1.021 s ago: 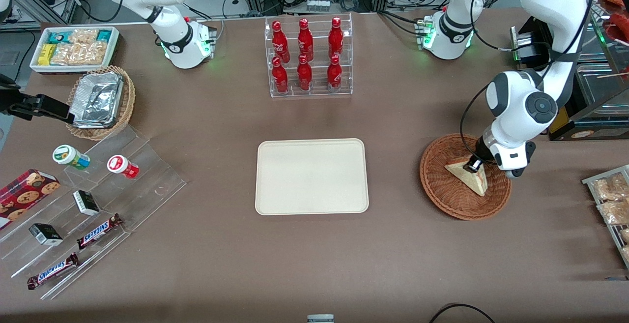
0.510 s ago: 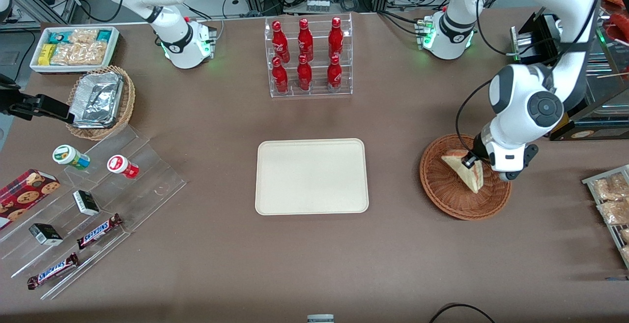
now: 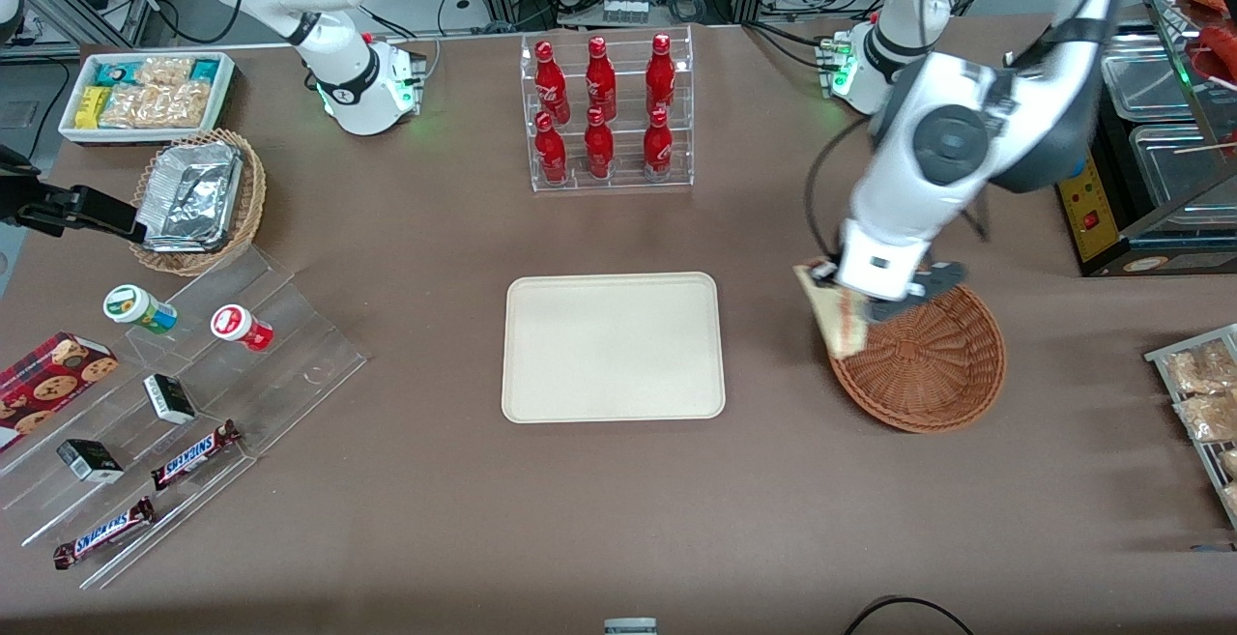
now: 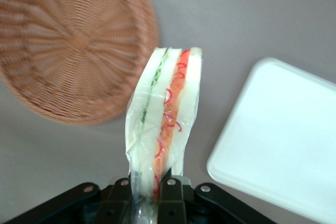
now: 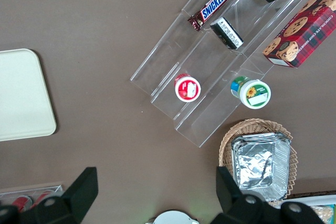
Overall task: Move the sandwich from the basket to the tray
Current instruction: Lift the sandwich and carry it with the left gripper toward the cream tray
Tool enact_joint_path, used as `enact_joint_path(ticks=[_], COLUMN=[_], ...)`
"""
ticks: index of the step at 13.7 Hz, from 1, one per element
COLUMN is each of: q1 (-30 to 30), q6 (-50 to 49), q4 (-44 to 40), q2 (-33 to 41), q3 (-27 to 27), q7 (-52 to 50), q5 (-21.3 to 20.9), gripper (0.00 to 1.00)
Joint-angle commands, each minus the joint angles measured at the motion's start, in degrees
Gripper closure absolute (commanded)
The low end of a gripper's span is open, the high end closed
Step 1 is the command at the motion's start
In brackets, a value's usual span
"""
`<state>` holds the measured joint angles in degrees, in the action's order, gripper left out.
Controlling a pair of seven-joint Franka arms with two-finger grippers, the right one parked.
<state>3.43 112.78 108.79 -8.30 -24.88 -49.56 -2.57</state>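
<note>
My left gripper (image 3: 850,299) is shut on the sandwich (image 3: 837,320), a plastic-wrapped wedge of white bread with red and green filling, and holds it in the air above the basket's rim on the side toward the tray. In the left wrist view the fingers (image 4: 170,199) clamp one end of the sandwich (image 4: 167,114). The round reddish-brown wicker basket (image 3: 933,364) is empty and also shows in the left wrist view (image 4: 68,40). The cream tray (image 3: 613,346) lies flat at the table's middle, empty; it also shows in the left wrist view (image 4: 283,140).
A clear rack of red bottles (image 3: 606,113) stands farther from the front camera than the tray. Toward the parked arm's end are a tan basket of foil containers (image 3: 198,200), a white snack bin (image 3: 147,94) and an acrylic stand with snacks (image 3: 174,403). Packets (image 3: 1203,393) lie at the working arm's end.
My left gripper has lifted the sandwich out of the basket and carried it toward the tray. The basket is now empty.
</note>
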Motion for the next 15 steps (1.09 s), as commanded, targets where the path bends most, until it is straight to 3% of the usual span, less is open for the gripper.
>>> enact_joint_path(ticks=[1, 2, 8, 10, 15], q1=[-0.4, 1.2, 18.1, 19.9, 25.0], q6=[-0.9, -0.9, -1.2, -0.9, -0.8], q4=[-8.0, -10.5, -26.2, -30.0, -35.8], q2=[-7.4, -10.6, -33.3, -38.2, -42.9], q3=[-7.3, -9.8, -9.8, -9.8, -6.3], q7=[-2.1, -4.7, -23.0, -24.7, -24.4], q5=[-4.0, -7.2, -27.4, -30.6, -31.9], gripper=[1.0, 1.0, 1.0, 1.0, 1.0])
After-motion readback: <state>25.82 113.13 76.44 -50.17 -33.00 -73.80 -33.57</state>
